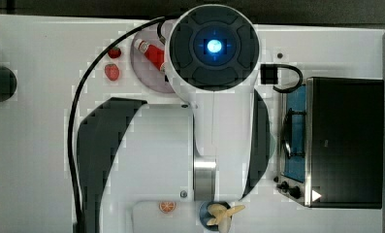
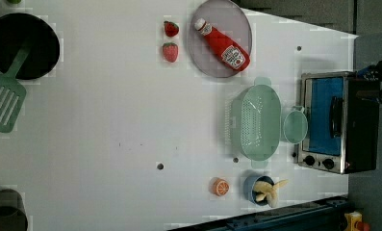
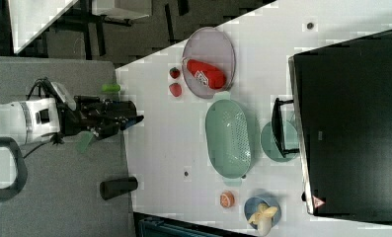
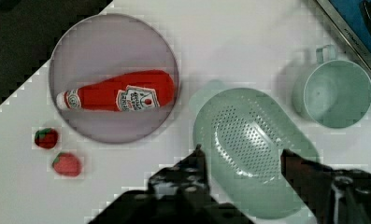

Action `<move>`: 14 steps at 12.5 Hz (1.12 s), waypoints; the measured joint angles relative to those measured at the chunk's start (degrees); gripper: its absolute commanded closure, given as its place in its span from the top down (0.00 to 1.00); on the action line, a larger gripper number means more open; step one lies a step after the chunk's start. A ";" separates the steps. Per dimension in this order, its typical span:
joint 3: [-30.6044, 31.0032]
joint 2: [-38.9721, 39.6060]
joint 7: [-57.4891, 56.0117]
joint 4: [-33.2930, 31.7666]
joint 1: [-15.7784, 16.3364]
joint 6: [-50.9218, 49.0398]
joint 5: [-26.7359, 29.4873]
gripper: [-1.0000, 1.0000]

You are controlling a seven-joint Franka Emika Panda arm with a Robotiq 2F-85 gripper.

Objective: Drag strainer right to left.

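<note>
With the gripper (image 4: 241, 156) held open and empty above the strainer (image 4: 253, 149), the neighbouring cup (image 4: 337, 93) could be knocked if the rim is caught carelessly.

The strainer (image 2: 254, 121) is a pale mint-green oval plastic basket with a smooth rim, a small tab handle at each end, and a grid of small holes across its floor and lower walls. It sits upright and empty on the white table (image 2: 107, 120), open side up. In the left view its long axis runs top to bottom, and it lies in the right half of the table. The wrist view shows its perforated hollow (image 4: 248, 144) from above.
</note>
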 measured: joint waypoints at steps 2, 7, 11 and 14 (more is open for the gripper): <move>-1.31 -12.77 0.27 -13.37 -0.10 -8.15 -0.86 0.91; -3.31 -31.90 2.48 -20.53 -2.58 -9.31 -1.37 1.00; -1.63 -23.33 6.45 -22.77 -3.07 4.15 -2.09 1.00; -3.14 -10.43 14.94 -29.82 -1.32 17.49 0.08 1.00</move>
